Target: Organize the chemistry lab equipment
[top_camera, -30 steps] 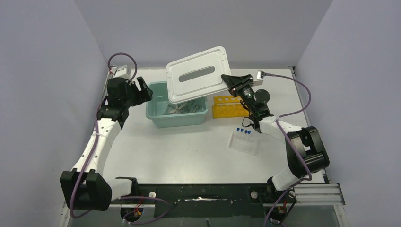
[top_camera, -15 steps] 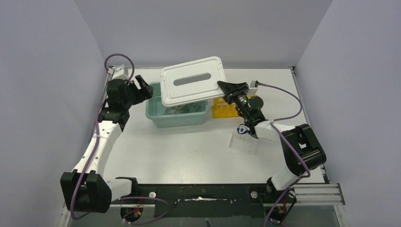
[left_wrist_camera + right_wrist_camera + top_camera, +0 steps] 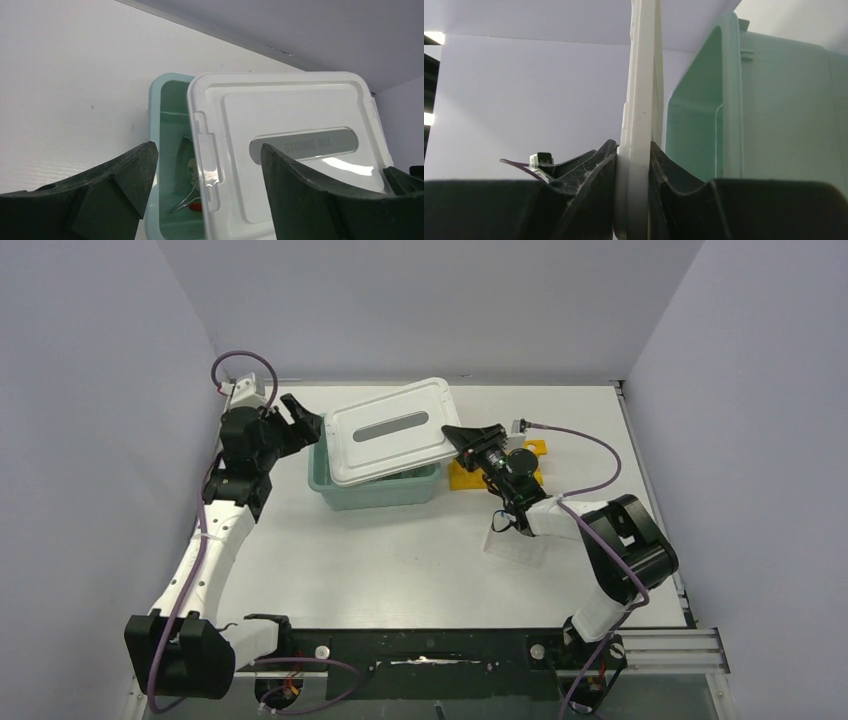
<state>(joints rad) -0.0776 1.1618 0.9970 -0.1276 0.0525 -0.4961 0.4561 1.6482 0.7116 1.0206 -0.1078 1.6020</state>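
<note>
The translucent white lid point(image 3: 390, 430) hangs tilted over the teal tub point(image 3: 375, 490) and covers most of it. My right gripper point(image 3: 455, 437) is shut on the lid's right edge; the right wrist view shows the lid edge point(image 3: 641, 125) pinched between the fingers point(image 3: 634, 150), with the tub wall point(image 3: 764, 110) beside it. My left gripper point(image 3: 305, 420) is open and empty by the tub's left end. In the left wrist view point(image 3: 209, 150), metal tweezers point(image 3: 186, 201) and a small red item point(image 3: 196, 206) lie in the tub's uncovered strip point(image 3: 167, 125), beside the lid point(image 3: 290, 150). Other equipment is hidden.
A yellow tube rack point(image 3: 468, 475) stands right of the tub, partly behind my right arm. A clear bag point(image 3: 518, 545) lies on the table under that arm, its contents hidden. White walls close in the table on three sides.
My right gripper has carried the lid left and down, from high above the tub to low over it. My left gripper has risen a little.
</note>
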